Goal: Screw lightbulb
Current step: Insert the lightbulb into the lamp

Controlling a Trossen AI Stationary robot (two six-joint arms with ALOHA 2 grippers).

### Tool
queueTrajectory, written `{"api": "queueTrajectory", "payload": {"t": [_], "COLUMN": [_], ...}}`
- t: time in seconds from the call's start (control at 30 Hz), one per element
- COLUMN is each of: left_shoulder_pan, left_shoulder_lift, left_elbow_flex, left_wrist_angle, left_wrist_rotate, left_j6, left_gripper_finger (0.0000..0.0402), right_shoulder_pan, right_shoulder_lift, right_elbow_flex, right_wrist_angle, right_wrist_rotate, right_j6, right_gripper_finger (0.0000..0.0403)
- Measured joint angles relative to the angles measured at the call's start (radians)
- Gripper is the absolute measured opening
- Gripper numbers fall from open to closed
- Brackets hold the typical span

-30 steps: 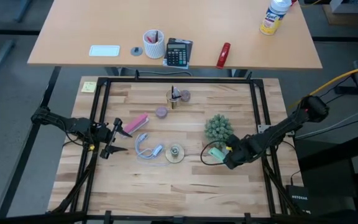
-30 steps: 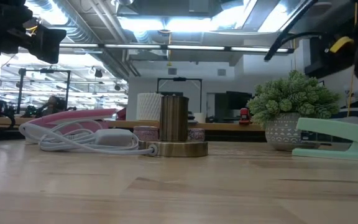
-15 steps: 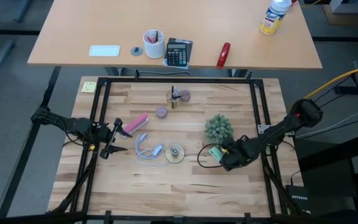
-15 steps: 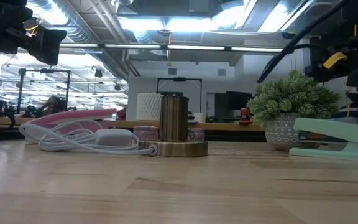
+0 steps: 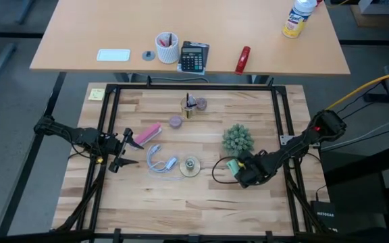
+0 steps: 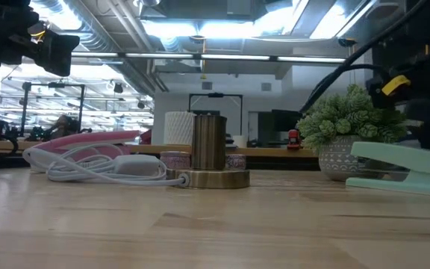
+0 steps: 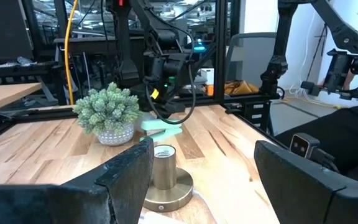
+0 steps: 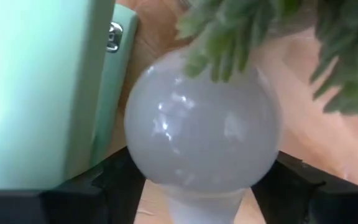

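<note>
The lightbulb point(image 8: 201, 127), frosted white and rounded, fills the right wrist view between my right gripper's two dark fingers. My right gripper point(image 5: 244, 173) is closing on it at the table's right, beside the mint-green bar point(image 5: 233, 165) and just near of the potted plant point(image 5: 238, 138). The socket point(image 5: 190, 166), a tan disc with a brass centre, stands left of it on the table; it also shows in the low view point(image 6: 210, 155). My left gripper point(image 5: 125, 150) is open and empty at the table's left, pointing toward the socket point(image 7: 164, 179). My right gripper is closing around the lightbulb at its narrowing lower part point(image 8: 194, 200), one finger point(image 8: 104, 186) on each side of it. The round globe sticks out ahead of the fingers. Any place of contact lies below the picture's edge.
A coiled white cable point(image 5: 158, 162) lies left of the socket and a pink bar point(image 5: 148, 133) beyond it. Small rolls and a stand point(image 5: 191, 106) are at the far middle. The black frame rails point(image 5: 111, 121) run along the table's sides.
My right gripper has gone down and slightly toward the table's left edge, closing on the lightbulb beside the mint-green bar.
</note>
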Motion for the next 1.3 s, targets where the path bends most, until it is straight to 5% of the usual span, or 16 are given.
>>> {"api": "queueTrajectory", "payload": {"t": [0.23,0.53,0.83,1.1,1.3], "left_shoulder_pan": [0.0,0.0,0.0,0.0,0.0], "left_shoulder_lift": [0.0,0.0,0.0,0.0,0.0], "left_elbow_flex": [0.0,0.0,0.0,0.0,0.0], "left_wrist_angle": [-0.002,-0.001,0.005,0.01,0.061], "left_wrist_rotate": [0.0,0.0,0.0,0.0,0.0], "left_j6": [0.006,-0.004,-0.037,-0.154,-0.293], "left_gripper_finger": [0.0269,0.0269,0.0269,0.0269,0.0269], "right_shoulder_pan": [0.0,0.0,0.0,0.0,0.0], "right_shoulder_lift": [0.003,0.004,0.004,0.002,0.002], "right_elbow_flex": [0.01,0.095,0.197,0.332,0.396], "right_wrist_angle": [0.027,0.026,0.019,-0.065,0.02], "right_wrist_rotate": [-0.006,0.002,0.03,0.19,0.439], "right_j6": [0.019,0.018,0.009,-0.046,-0.144], "right_gripper_finger": [0.0163,0.0184,0.0162,0.0171,0.0169]}}
